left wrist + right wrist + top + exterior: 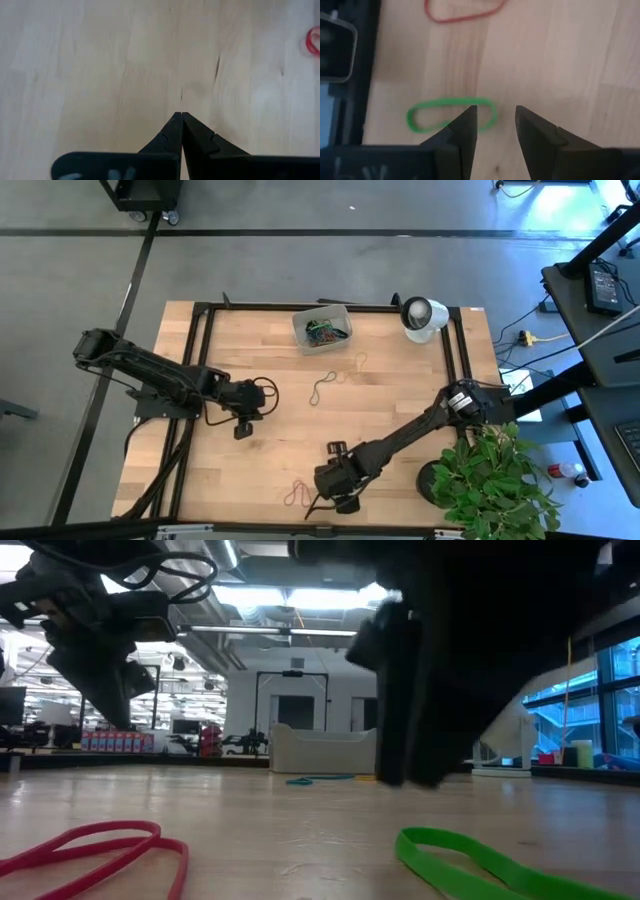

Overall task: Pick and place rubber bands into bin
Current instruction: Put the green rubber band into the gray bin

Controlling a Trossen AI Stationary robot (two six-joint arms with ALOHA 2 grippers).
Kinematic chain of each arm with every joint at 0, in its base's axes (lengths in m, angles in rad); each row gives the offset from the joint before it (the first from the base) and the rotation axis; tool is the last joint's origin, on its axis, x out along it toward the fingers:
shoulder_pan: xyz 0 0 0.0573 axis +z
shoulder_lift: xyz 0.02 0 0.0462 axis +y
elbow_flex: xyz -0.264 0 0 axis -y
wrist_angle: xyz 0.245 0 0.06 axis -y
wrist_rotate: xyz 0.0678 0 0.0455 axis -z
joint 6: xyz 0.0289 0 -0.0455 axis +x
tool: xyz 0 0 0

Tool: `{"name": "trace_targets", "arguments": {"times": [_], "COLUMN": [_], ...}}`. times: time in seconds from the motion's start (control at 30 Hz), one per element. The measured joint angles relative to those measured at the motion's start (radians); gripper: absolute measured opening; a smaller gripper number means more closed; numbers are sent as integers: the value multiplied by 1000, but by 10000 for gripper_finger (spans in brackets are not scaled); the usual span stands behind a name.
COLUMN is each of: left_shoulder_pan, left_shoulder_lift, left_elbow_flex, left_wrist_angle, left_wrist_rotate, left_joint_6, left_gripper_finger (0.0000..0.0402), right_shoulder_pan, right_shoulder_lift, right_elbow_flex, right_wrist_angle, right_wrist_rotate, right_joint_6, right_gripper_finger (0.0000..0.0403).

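The bin (322,328) stands at the table's far middle with several rubber bands inside; in the low view the bin (320,750) shows far off. Loose bands lie flat on the wood: a green one (321,388), a tan one (360,361) and a red one (297,496). Near the front edge my right gripper (495,112) hangs open, pointing down over one end of a green band (450,116), to the right of the red band (462,12). That green band (480,860) and the red band (90,850) lie close to the low camera. My left gripper (181,116) is shut over bare wood at centre left (243,422).
A white round object with a dark face (424,316) sits at the far right corner. A black frame (200,360) borders the tabletop. A potted plant (490,480) stands on the table's near right side. Bare wood lies between the two arms.
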Motion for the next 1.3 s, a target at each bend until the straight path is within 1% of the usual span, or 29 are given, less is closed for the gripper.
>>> {"name": "trace_targets", "arguments": {"times": [0.2, 0.3, 0.37, 0.4, 0.5, 0.53, 0.6, 0.83, 0.97, 1.07, 1.13, 1.23, 1.3], "left_shoulder_pan": [0, 0, 0, 0, 0, 0, 0, 0, 3, 17, 33, 61, 84], "left_shoulder_lift": [0, 0, 0, 0, 0, 0, 0, 0, 0, 1, 1, 1, 1], "left_elbow_flex": [0, 0, 0, 0, 0, 0, 0, 0, 0, 0, 0, 0, 0], "left_wrist_angle": [18, 21, 28, 29, 31, 32, 35, 35, 36, 42, 54, 68, 67], "left_wrist_rotate": [7, 13, 21, 25, 27, 27, 27, 35, 36, 35, 36, 34, 24], "left_joint_6": [0, -3, -7, -8, -9, -10, -9, -9, -9, -9, -3, 18, 33], "left_gripper_finger": [2, 2, 2, 2, 2, 2, 2, 2, 2, 2, 2, 2, 2], "right_shoulder_pan": [1, 7, 8, 7, -7, -15, -32, -134, -188, -249, -305, -402, -470], "right_shoulder_lift": [47, 61, 63, 63, 56, 54, 42, -57, -130, -185, -215, -258, -279], "right_elbow_flex": [-2, 1, 1, 1, 0, -1, -4, -4, -4, -4, -17, -45, -67], "right_wrist_angle": [5, 15, 13, 10, 4, 4, 2, -61, -129, -154, -148, -96, -25], "right_wrist_rotate": [-4, -6, -5, -8, -12, -25, -26, 108, 183, 205, 211, 211, 210], "right_joint_6": [11, 17, 39, 51, 92, 97, 101, 27, -42, -110, -157, -227, -266], "right_gripper_finger": [137, 127, 106, 89, 21, 13, 12, 3, 2, 2, 1, 1, 1]}}
